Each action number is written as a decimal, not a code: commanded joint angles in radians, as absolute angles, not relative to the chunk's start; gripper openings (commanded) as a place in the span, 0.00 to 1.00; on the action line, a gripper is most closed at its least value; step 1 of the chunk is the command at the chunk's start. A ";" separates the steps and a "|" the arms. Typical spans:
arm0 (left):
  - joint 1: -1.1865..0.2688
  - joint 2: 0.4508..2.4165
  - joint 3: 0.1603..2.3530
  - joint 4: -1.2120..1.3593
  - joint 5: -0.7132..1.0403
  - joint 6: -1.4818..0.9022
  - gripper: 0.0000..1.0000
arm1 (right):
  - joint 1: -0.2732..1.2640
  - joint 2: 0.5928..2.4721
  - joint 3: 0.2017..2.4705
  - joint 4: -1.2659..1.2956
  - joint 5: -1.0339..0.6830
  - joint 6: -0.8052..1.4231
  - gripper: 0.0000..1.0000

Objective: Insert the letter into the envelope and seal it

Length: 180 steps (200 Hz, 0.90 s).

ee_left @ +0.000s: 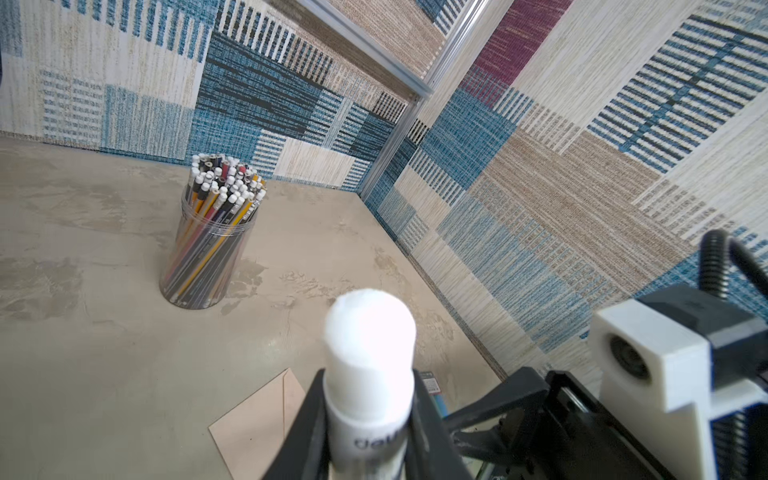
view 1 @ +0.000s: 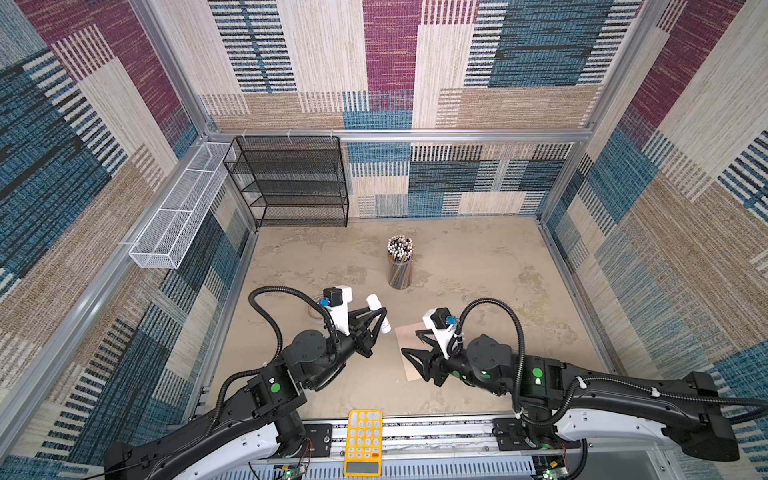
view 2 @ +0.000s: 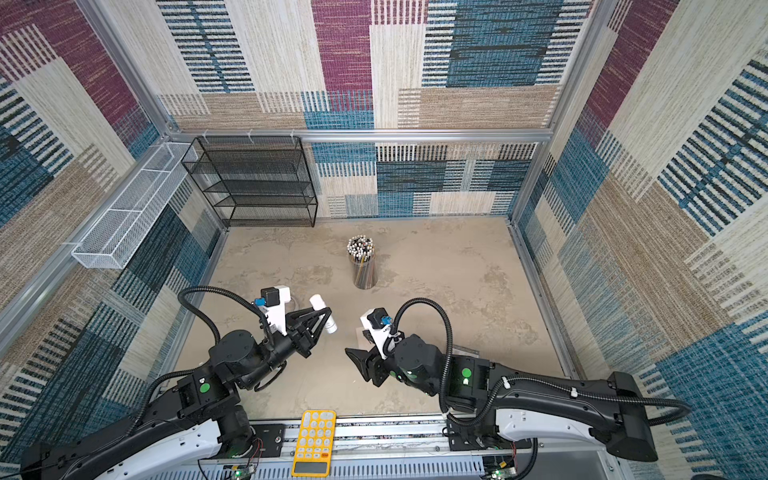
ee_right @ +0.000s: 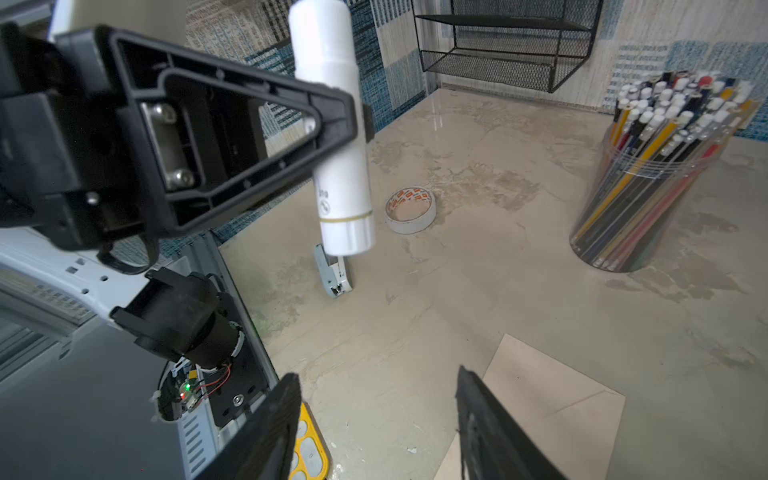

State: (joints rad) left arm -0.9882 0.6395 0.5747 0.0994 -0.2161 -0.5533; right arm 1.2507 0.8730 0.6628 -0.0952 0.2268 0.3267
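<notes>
The left hand (view 1: 379,312) is shut tight around a white glue stick (view 1: 374,301). It holds the stick up in the air, above the desk (view 1: 478,266). In the left wrist view the two black fingers (ee_left: 311,419) press on both sides of the stick, and its round white top pokes out past them. In the right wrist view the glue stick (ee_right: 336,166) hangs almost straight up and down, and its lower end is off the desk.

The right hand (view 1: 410,341) is open. Its two fingers (ee_right: 270,428) stand far apart and there is nothing between them. It hangs high above the envelope (view 1: 403,337).

The envelope is pale peach and lies flat on the desk, near the front and a bit right of the middle. The right hand and its arm cover part of it in both top views. The hand does not touch the paper.

A clear jar full of pencils (view 1: 400,266) stands farther back, well apart from the envelope. A roll of tape (ee_right: 410,210) lies on the desk behind the glue stick, and a small grey stapler (ee_right: 334,274) lies below it. A yellow calculator (view 1: 363,440) sits on the front rail between the two arms. A black wire shelf (view 1: 291,183) stands in the back corner on the left, and a white wire basket (view 1: 178,212) hangs on the wall beside it.
</notes>
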 commanded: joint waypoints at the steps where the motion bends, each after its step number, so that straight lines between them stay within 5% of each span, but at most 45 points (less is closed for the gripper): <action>1: -0.977 0.640 0.592 0.128 -0.072 -0.526 0.00 | 1.160 0.813 0.604 0.060 -0.050 0.313 0.63; 45: -0.948 0.707 0.589 0.281 0.212 -0.564 0.00 | 0.999 0.773 0.507 0.313 -0.452 0.326 0.64; 103: -0.948 0.771 0.581 0.413 0.305 -0.590 0.00 | 0.943 0.832 0.456 0.479 -0.593 0.400 0.69; 149: -0.947 0.808 0.588 0.443 0.333 -0.595 0.00 | 0.930 0.862 0.460 0.531 -0.632 0.424 0.60; 180: -0.947 0.811 0.589 0.441 0.327 -0.589 0.00 | 0.924 0.878 0.468 0.522 -0.656 0.431 0.44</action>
State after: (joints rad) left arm -0.9470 0.8097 0.5808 0.3859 0.3199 -0.5812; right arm 0.9291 0.8642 0.4557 0.4763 -0.6090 0.4072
